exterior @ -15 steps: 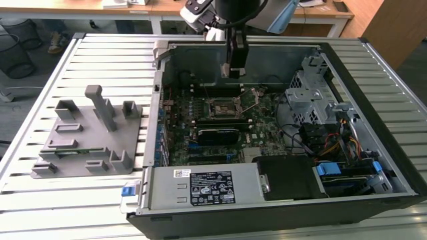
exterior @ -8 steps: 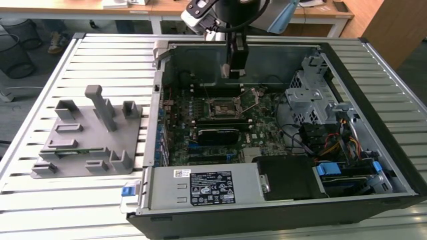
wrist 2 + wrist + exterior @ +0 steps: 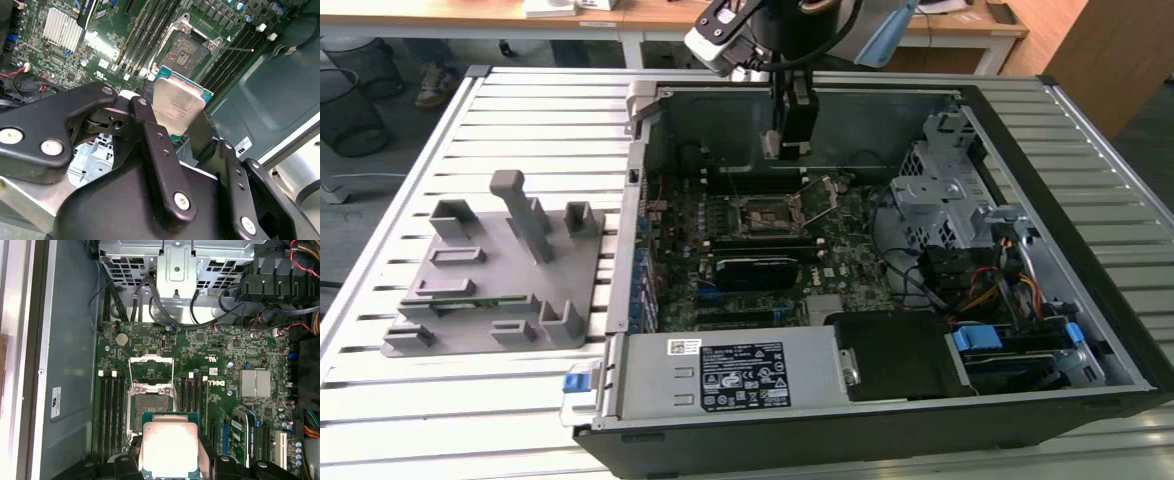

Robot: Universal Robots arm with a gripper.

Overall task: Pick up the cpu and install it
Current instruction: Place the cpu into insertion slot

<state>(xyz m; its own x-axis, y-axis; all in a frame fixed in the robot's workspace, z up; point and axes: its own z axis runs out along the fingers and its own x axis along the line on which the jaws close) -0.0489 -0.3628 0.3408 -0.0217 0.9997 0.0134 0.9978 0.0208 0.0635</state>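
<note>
I count one cpu (image 3: 169,447), one open socket (image 3: 151,407), one grey fixture (image 3: 494,270) and one opened computer case (image 3: 881,120). Case and fixture sit on a slatted metal table (image 3: 520,110), with wooden desks (image 3: 654,15) and two wire bins (image 3: 347,110) beyond it (an ordinary workshop corner). My gripper (image 3: 787,150) hangs inside the case, its fingers (image 3: 202,130) narrowed onto opposite edges of the cpu, pinching it in the air above the motherboard (image 3: 225,390), near the socket but not seated in it.
</note>
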